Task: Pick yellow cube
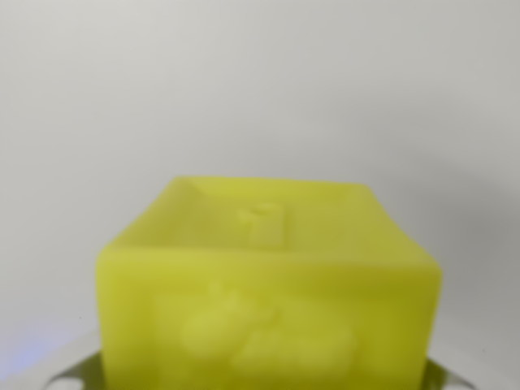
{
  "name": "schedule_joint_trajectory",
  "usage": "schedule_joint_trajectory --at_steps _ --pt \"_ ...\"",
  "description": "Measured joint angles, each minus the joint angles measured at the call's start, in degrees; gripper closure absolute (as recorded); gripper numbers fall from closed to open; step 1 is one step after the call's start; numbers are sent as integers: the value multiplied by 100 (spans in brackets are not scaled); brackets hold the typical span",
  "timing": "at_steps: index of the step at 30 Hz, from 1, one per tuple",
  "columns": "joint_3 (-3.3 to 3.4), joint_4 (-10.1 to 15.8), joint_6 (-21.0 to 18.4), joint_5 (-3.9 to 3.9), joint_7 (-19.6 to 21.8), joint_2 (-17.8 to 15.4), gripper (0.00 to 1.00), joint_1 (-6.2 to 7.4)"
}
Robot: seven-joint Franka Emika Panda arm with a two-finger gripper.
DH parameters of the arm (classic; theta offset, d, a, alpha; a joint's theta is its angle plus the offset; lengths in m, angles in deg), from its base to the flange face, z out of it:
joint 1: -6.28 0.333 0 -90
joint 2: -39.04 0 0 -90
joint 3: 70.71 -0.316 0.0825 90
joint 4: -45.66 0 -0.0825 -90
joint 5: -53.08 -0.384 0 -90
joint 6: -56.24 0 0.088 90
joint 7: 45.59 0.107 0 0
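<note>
A yellow cube (268,292) fills the lower middle of the wrist view, very close to the camera and slightly blurred. It has a raised relief figure on its near face and a small mark on its top face. My gripper (268,375) holds it: small grey parts of the fingers (75,370) show at the bottom left and bottom right corners, pressed against the cube's two sides. The cube hides the fingertips themselves.
A plain pale grey-white surface (260,89) lies behind the cube, out of focus, with a soft shadow to the wrist view's right. Nothing else shows.
</note>
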Motion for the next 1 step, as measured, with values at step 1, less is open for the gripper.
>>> schedule_joint_trajectory --at_steps 1 --pt "0 0 0 0 0 0 100 0"
